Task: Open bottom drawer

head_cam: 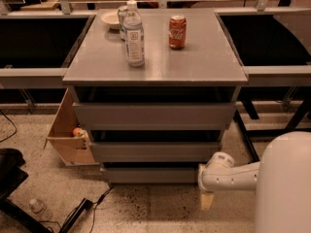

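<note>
The bottom drawer (150,174) is the lowest, narrowest grey front of a three-drawer cabinet, just above the floor, and its front sits about flush under the middle drawer. My gripper (207,200) hangs from the white arm at the cabinet's lower right corner, beside the bottom drawer's right end and pointing down at the floor. Only a pale finger (207,201) shows.
The middle drawer (154,151) and top drawer (153,116) are above. A water bottle (133,34), a red can (177,32) and a bowl (111,19) stand on the cabinet top. A cardboard box (68,137) sits at the left. A cable (82,210) and a small bottle (37,207) lie on the floor.
</note>
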You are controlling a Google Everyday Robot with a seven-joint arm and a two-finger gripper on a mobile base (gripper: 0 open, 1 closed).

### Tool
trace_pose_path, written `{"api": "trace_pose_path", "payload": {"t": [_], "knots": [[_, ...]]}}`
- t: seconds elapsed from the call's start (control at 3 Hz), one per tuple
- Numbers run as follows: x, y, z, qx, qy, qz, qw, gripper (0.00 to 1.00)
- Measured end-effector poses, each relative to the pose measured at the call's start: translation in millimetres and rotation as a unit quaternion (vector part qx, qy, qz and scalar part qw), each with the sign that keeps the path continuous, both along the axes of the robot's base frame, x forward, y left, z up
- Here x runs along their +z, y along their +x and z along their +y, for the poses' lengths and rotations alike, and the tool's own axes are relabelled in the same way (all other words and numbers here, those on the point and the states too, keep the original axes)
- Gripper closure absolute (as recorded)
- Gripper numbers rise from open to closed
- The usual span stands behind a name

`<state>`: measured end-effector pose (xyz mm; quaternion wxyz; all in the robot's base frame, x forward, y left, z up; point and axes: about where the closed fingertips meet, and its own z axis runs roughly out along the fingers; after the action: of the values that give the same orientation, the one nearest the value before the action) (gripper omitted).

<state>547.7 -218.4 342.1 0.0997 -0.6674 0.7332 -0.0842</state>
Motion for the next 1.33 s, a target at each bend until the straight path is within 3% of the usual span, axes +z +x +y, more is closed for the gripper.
{"api": "trace_pose_path", "payload": {"t": [0.67,1.33], "knots": [[-81.3,41.3,22.7,0.038,-0.001,0.002,0.9993,0.0],[-129.1,90.2,33.3,0.011,-0.003,0.007,0.9999,0.0]]}}
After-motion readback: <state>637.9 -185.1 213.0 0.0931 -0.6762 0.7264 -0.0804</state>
